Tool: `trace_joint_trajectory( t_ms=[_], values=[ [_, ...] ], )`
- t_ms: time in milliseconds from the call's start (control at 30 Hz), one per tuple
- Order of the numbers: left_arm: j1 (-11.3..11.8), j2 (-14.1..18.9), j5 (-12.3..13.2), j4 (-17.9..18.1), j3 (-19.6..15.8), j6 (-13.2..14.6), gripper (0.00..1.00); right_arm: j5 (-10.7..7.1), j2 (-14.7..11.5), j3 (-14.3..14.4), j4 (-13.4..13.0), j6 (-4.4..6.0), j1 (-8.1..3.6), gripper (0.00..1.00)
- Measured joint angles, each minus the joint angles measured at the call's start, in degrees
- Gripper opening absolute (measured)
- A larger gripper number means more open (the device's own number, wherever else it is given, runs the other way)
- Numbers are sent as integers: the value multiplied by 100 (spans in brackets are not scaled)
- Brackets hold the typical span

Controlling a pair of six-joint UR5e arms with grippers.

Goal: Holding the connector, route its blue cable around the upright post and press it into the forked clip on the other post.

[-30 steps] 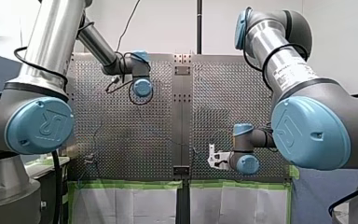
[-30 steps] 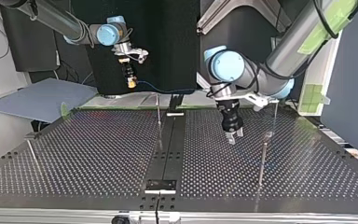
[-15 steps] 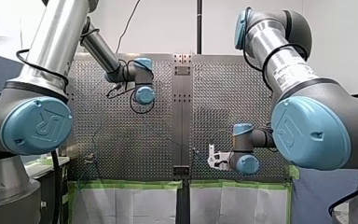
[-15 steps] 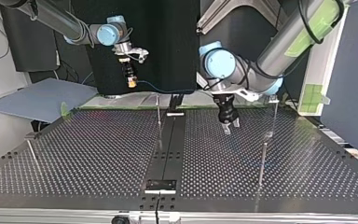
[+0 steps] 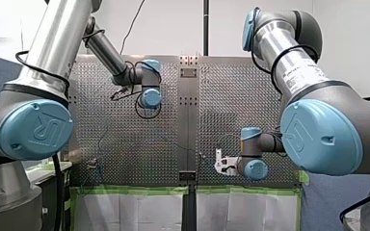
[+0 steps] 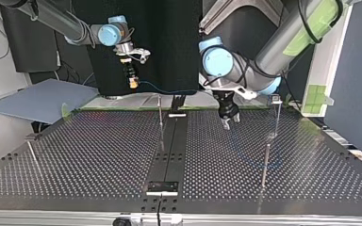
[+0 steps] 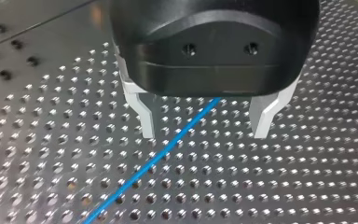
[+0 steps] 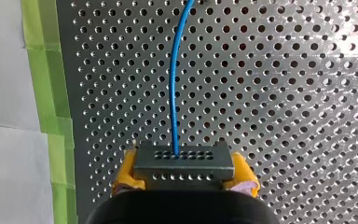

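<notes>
While my right pincer (image 8: 185, 173) is clamped on the connector (image 8: 184, 161) near the table's (image 8: 261, 93) taped edge, the blue cable (image 7: 168, 149) trails under my left pincer (image 7: 204, 133), spread wide and holding nothing; rounding the post (image 6: 160, 115) and clipping it seemingly remain undone.

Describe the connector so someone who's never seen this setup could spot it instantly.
Over the perforated table, find my right gripper with yellow pads. The connector is the grey block clamped between them, dotted with rows of holes. It alone has the blue cable running out of it.
</notes>
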Motion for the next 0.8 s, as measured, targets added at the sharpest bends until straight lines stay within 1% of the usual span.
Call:
trace_joint_trajectory(
  t_ms=[200, 333, 567, 700, 800],
  values=[
    [-125, -141, -102, -260, -2, 51, 98, -1, 0, 1, 10, -5, -1, 0],
    [-211, -305, -94, -344, -21, -29, 98, -2, 0, 0, 16, -8, 2, 0],
    [-270, -602, 50, -261, -189, -151, 98, -2, 1, -3, 18, -9, -1, 0],
    [-308, -657, 82, -321, -218, -214, 98, -3, 1, -1, 18, -9, 1, 0],
    [-361, -667, 164, -392, -225, -273, 98, -2, 1, 0, 18, -9, 1, 0]
  ],
)
